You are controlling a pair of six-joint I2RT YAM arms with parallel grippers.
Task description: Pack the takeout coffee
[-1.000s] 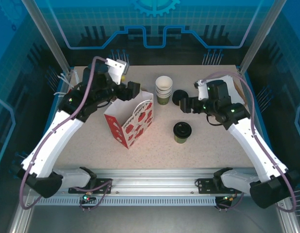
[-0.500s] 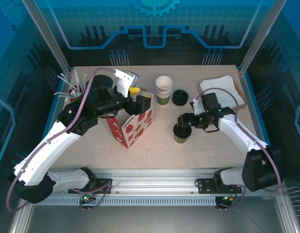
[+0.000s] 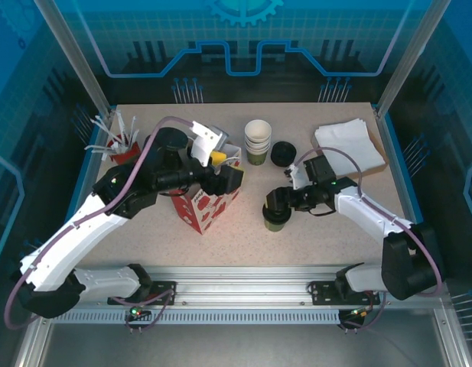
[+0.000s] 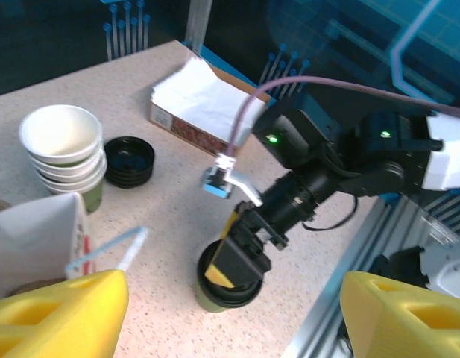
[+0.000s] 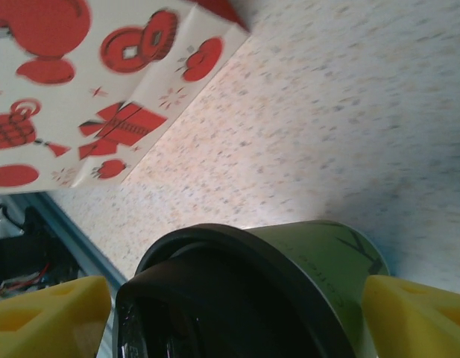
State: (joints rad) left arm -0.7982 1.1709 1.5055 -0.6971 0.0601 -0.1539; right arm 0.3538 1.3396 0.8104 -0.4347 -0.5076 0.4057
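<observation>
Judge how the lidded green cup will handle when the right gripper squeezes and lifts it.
The takeout coffee has paper walls, so it probably dents under a hard squeeze. Narrow and upright, it may tip if pushed high. Its black lid looks only pressed on and could pop off.

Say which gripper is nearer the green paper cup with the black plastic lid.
Right. Right gripper clamps the cup; left gripper hangs over the red-and-white paper bag, left of the cup.

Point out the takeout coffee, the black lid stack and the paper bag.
takeout coffee (image 3: 276, 215), top external view, on its black lid.
black lid stack (image 3: 282, 154), top external view, on the topmost lid.
paper bag (image 3: 210, 205), top external view, on its printed front face.
</observation>
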